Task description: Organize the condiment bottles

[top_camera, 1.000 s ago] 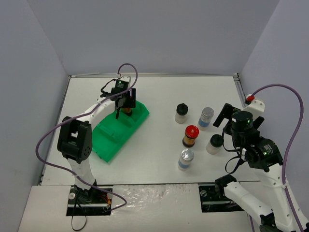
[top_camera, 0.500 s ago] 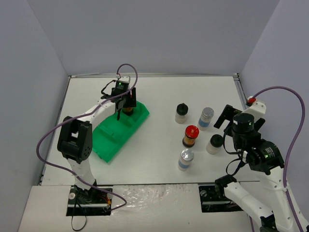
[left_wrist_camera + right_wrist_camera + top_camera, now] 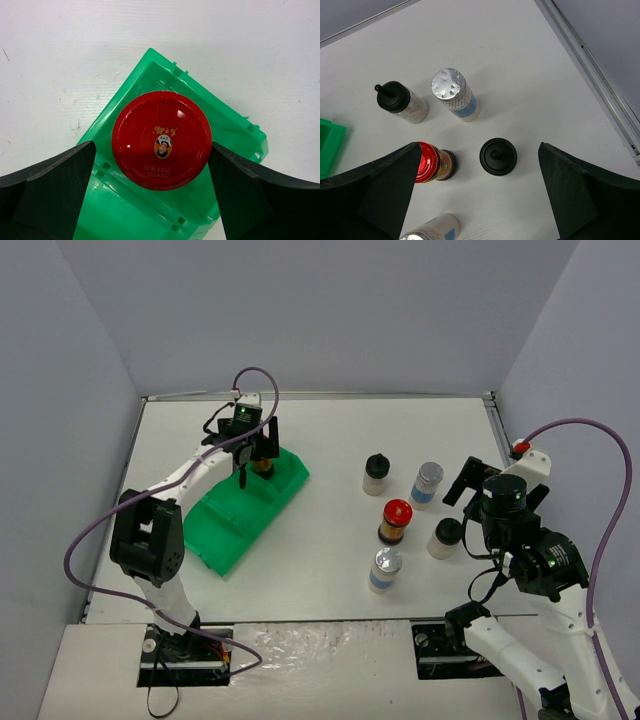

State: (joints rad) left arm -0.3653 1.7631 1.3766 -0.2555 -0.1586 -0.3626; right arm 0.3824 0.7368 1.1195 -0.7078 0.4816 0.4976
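Observation:
A red-capped jar [image 3: 161, 139] stands upright in the far end compartment of the green tray [image 3: 125, 215]. My left gripper [image 3: 151, 145] is open above it. Its fingers stand on either side of the cap, with a gap showing on the left. On the bare table stand two black-capped jars [image 3: 376, 473] [image 3: 498, 156], two silver-capped jars [image 3: 427, 483] [image 3: 384, 568] and a second red-capped jar [image 3: 396, 521]. My right gripper [image 3: 479, 147] hangs open, high over the nearer black-capped jar, holding nothing.
The green tray [image 3: 235, 520] lies diagonally at the left of the table; its nearer compartments hold nothing. Grey walls enclose the table on three sides. A raised rail [image 3: 592, 70] runs along the table's right edge, near the right arm.
My left gripper has opened off the red-capped jar, which stays in the tray's far compartment. The left arm shifted slightly left; the right arm barely moved.

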